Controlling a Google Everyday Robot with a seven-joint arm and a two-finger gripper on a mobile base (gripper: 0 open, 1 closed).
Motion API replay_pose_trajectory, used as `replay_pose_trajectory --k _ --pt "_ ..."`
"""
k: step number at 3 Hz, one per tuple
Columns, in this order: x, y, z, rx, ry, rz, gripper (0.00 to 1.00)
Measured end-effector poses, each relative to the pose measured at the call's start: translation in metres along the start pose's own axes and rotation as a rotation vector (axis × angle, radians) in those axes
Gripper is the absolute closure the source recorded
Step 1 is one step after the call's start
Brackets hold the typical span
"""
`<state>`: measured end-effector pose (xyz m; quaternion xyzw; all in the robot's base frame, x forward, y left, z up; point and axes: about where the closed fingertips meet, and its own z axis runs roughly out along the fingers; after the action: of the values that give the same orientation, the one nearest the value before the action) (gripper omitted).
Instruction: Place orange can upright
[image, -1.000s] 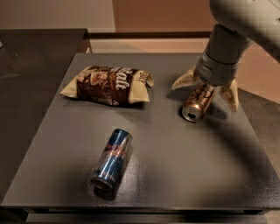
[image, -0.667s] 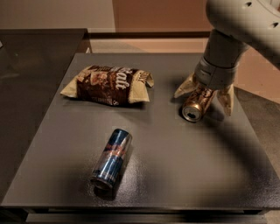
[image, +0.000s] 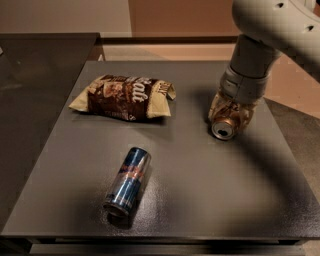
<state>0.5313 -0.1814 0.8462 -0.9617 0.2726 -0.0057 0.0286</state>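
The orange can (image: 223, 129) lies on its side at the right of the dark grey table (image: 210, 195), its silver top with pull tab facing the front. My gripper (image: 229, 119) comes down from the upper right on a pale arm, and its translucent fingers (image: 215, 107) are closing in on both sides of the can's coppery body. The can rests on or just above the table; much of its body is hidden by the fingers.
A brown-and-cream snack bag (image: 122, 97) lies at the back left of the table. A slim blue-and-silver can (image: 128, 180) lies on its side at the front centre. A second dark surface (image: 35, 65) adjoins at the left.
The fingers, earlier splayed wide on either side of the orange can, are closing in around it. The can has barely moved. The bag and blue can are still.
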Motion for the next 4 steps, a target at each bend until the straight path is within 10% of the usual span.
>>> replay_pose_trajectory --k 2,4 --pt "-0.001 -0.026 -0.027 0.111 0.007 0.241 1.0" --pt "-0.001 -0.04 -0.06 0.26 -0.086 0.639 1.0"
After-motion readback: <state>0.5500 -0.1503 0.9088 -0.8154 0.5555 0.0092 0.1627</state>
